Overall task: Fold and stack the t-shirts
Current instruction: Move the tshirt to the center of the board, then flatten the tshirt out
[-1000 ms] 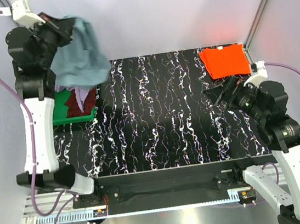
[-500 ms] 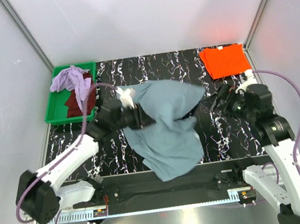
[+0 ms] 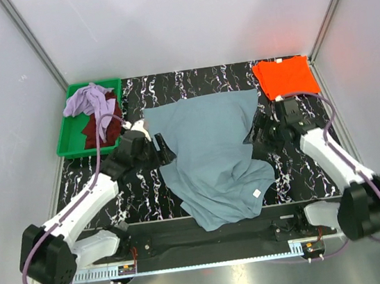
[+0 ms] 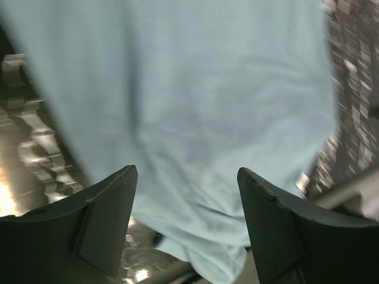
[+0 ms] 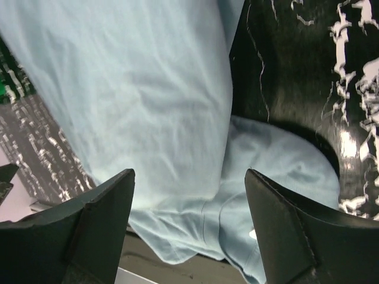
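The blue-grey t-shirt [image 3: 209,153] lies spread over the middle of the black marbled table [image 3: 190,86], its lower end bunched at the near edge. My left gripper [image 3: 164,149] sits at the shirt's left edge. In the left wrist view it [image 4: 186,198] is open, with the blue-grey cloth [image 4: 189,89] past the fingers and nothing between them. My right gripper [image 3: 260,137] is at the shirt's right edge. It [image 5: 189,204] is open above the cloth [image 5: 148,89]. A folded orange t-shirt [image 3: 285,77] lies at the back right corner.
A green tray [image 3: 65,148] at the back left holds a lavender t-shirt [image 3: 86,99] and a dark maroon one [image 3: 94,130], both crumpled. White walls close in the table on three sides.
The left arm swung the blue-grey t-shirt from above the tray down onto the table's middle and let it go. The right arm moved in to the shirt's right edge.
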Controlling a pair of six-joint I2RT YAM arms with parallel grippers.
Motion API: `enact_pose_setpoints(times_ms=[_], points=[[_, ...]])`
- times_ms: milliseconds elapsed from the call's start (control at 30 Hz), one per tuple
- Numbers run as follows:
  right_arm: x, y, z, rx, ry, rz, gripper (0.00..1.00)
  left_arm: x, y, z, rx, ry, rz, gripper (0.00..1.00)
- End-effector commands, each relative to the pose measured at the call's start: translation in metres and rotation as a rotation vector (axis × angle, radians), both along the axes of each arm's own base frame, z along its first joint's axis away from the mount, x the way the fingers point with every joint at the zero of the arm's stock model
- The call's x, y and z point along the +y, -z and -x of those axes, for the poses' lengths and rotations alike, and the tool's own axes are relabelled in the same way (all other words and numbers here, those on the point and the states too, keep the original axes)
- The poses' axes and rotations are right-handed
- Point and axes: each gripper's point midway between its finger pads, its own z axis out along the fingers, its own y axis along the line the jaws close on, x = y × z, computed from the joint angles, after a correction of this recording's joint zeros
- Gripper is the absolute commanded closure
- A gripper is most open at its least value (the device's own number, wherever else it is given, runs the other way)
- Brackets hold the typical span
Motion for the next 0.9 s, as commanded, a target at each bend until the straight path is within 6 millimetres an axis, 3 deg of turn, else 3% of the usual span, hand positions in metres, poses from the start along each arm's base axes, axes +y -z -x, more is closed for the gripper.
enact_pose_setpoints(times_ms=[0, 133, 233, 467, 600, 700, 733, 867], points=[[0.004, -0.003, -0.031, -0.041, -0.02, 0.03, 0.18, 0.035, 0.017, -0.008, 0.042, -0.131, -0.113, 0.27], [-0.009, 0.041, -0.026, 0.068, -0.02, 0.129, 0.19, 0.049, 0.044, 0.01, 0.073, -0.153, -0.146, 0.27], [0.004, 0.063, -0.023, 0.107, -0.059, 0.079, 0.22, 0.045, 0.064, 0.019, 0.116, -0.132, -0.123, 0.26], [0.014, 0.087, -0.02, 0.139, -0.086, 0.1, 0.24, 0.035, 0.091, 0.022, 0.184, -0.104, -0.126, 0.29], [0.016, 0.079, -0.02, 0.103, -0.09, 0.085, 0.25, 0.016, 0.086, 0.01, 0.158, -0.062, -0.059, 0.45], [0.014, 0.068, -0.025, 0.068, -0.095, 0.101, 0.25, 0.002, 0.079, -0.005, 0.149, -0.044, -0.033, 0.65], [0.014, 0.061, -0.032, 0.047, -0.1, 0.108, 0.27, 0.0, 0.077, -0.009, 0.151, -0.039, -0.034, 0.76], [0.01, 0.055, -0.048, 0.018, -0.119, 0.164, 0.42, -0.007, 0.069, -0.019, 0.141, -0.024, -0.034, 0.96]])
